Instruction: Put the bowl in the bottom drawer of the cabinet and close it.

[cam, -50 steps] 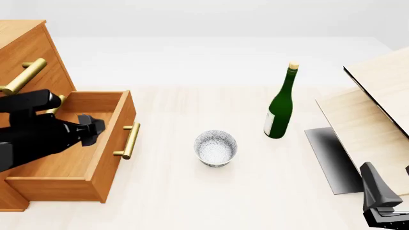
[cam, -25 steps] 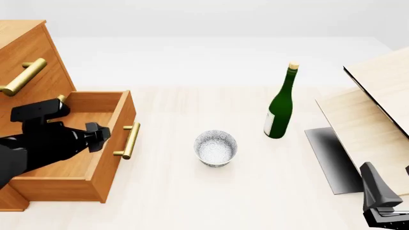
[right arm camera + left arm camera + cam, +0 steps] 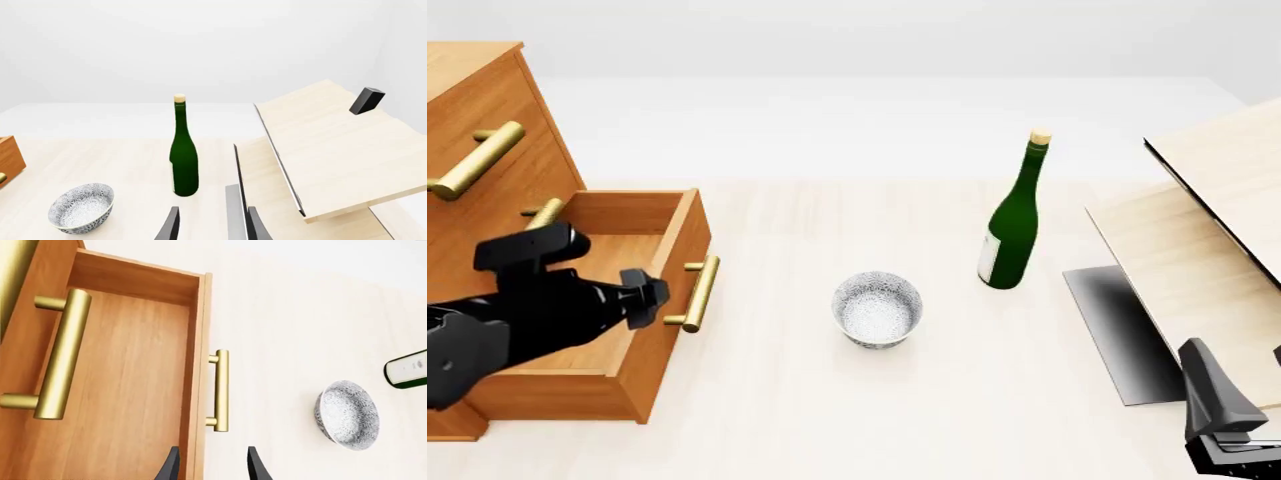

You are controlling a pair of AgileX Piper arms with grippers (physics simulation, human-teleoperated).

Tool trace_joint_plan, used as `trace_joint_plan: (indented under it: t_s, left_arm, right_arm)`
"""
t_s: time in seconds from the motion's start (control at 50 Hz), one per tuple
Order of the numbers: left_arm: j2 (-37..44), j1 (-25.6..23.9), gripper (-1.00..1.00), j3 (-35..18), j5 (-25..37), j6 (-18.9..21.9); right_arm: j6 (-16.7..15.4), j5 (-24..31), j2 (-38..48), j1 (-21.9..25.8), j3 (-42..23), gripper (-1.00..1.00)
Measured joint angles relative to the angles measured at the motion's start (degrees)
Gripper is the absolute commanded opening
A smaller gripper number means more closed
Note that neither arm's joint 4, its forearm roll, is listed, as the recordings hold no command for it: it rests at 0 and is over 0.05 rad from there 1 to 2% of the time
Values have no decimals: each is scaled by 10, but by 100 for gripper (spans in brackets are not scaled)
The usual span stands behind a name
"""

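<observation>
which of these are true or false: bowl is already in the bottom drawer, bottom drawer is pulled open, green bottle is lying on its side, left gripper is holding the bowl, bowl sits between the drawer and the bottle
1. The bowl is already in the bottom drawer. False: it stands on the table, outside the drawer.
2. The bottom drawer is pulled open. True.
3. The green bottle is lying on its side. False: it stands upright.
4. The left gripper is holding the bowl. False: it is open with nothing between its fingers, over the drawer's front edge.
5. In the front view the bowl sits between the drawer and the bottle. True.
</observation>
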Motion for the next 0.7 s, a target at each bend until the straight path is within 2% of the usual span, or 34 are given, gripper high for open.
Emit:
trace_joint_plan:
  t_s: [0.7]
  left_arm:
    - [42,-7,100,26,-46,-32]
  right_arm:
    - [0,0,0,0,0,100]
